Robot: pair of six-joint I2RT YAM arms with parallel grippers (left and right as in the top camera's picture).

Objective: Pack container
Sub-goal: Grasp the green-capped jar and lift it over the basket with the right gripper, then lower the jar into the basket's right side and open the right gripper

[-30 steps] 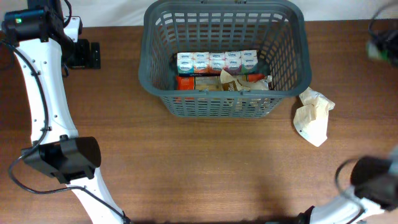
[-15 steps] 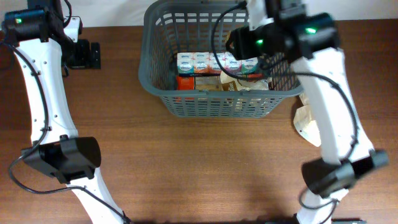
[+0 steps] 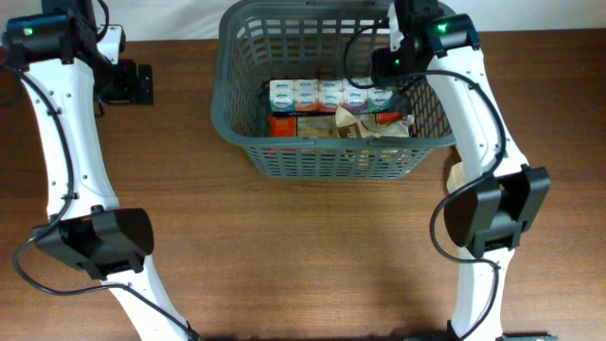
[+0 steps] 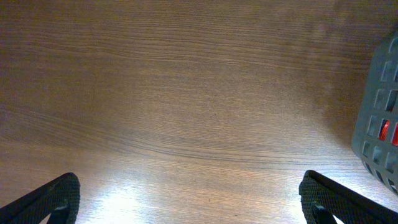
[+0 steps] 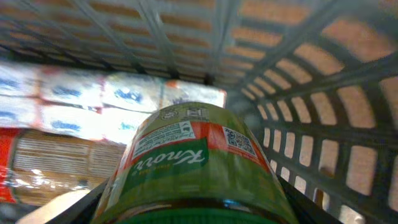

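Observation:
The container, a dark grey lattice basket [image 3: 237,104], stands at the back middle of the table; its corner shows in the left wrist view [image 4: 380,118] and its wall in the right wrist view [image 5: 311,124]. My right gripper [image 3: 389,64] is inside the basket's right part, shut on a green-lidded Knorr jar [image 5: 193,165], its fingers [image 5: 193,211] on both sides of the jar. My left gripper [image 3: 128,83] is open and empty over bare wood [image 4: 193,202] left of the basket.
In the basket lie a row of white-and-blue packs [image 3: 329,94], a red packet [image 3: 284,124] and a brown paper packet [image 3: 355,125]. A crumpled cream bag [image 3: 476,180] lies on the table right of the basket, partly behind the right arm.
The right arm swung in from the right edge to over the basket, then settled with its gripper down in the basket's right part. The left arm has not moved.

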